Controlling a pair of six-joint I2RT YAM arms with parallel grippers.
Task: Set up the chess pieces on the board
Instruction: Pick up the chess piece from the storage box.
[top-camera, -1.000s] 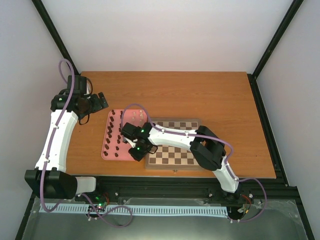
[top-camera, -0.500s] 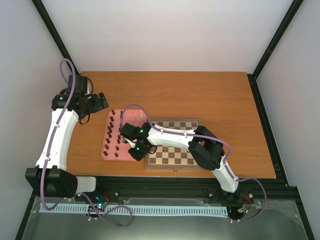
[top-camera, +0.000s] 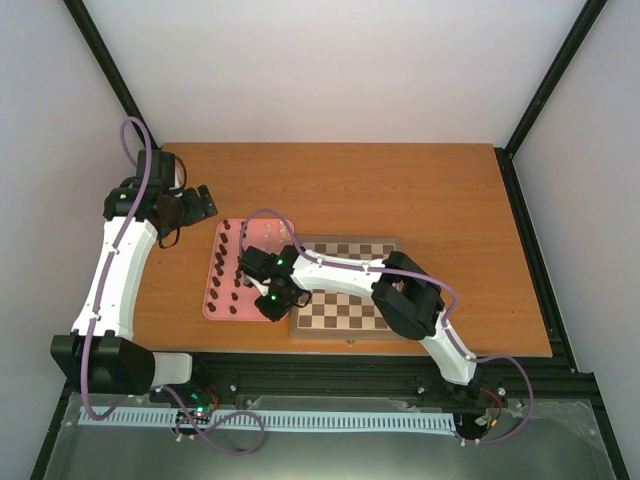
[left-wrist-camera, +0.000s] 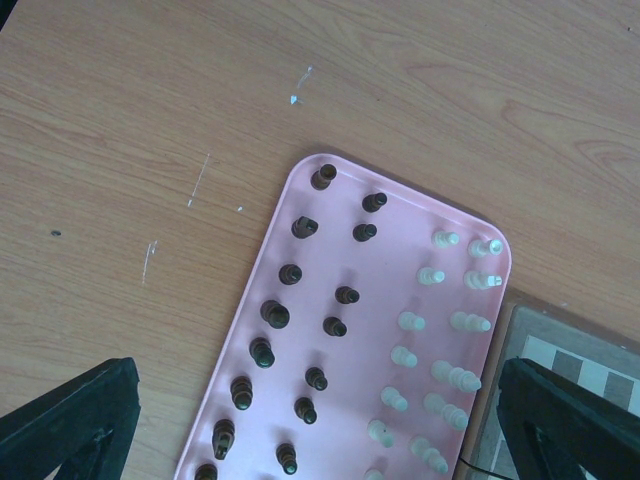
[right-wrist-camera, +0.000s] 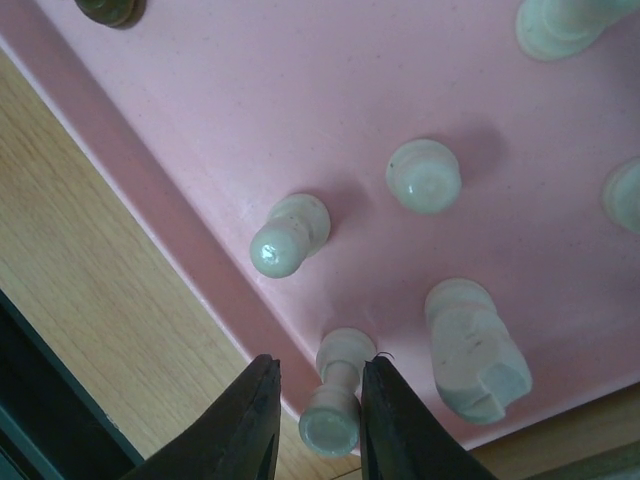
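We are looking at one cream rook, which is standing at the very corner of the pink tray, right against its raised rim and not yet on the board. We are judging it to be light, hard and smooth, so an uneven squeeze is likely to be sending it slipping or toppling. The narrow neck under the flat-topped head is looking like the best place to be taking hold. Its long axis is running from base to head, seemingly upright, with the head pointing up toward the wrist camera. The right gripper is bracketing it, a finger close on either side, but we cannot tell whether the pads are actually pinching. Other chess pieces are waiting on the same tray, cream ones beside the rook and the dark pieces in rows farther along. The left gripper is hovering spread wide above the tray and the table, holding nothing.
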